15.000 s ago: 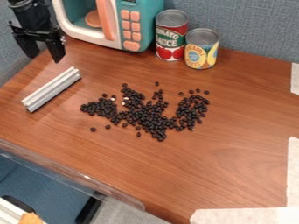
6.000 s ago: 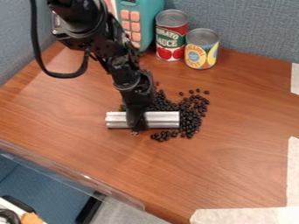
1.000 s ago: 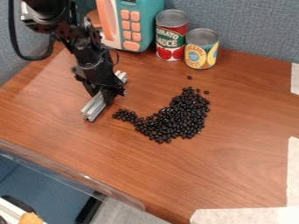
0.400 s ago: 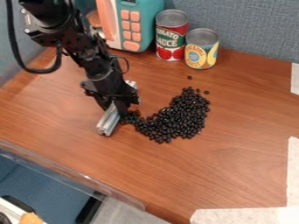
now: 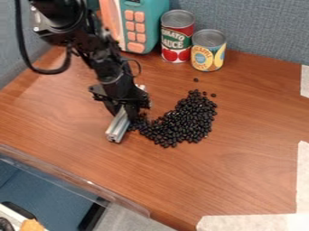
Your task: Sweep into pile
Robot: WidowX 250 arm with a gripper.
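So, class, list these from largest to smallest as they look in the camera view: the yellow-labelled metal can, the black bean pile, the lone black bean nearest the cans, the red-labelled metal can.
1. Black bean pile
2. Red-labelled metal can
3. Yellow-labelled metal can
4. Lone black bean

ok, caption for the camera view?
Robot hand grips a silver bar at the left end of a black bean pile.

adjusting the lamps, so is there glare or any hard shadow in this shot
Camera view: sheen on the bar and tall can, tiny glints on the beans; only soft shadows on the table; the black gripper partly blends into the beans.
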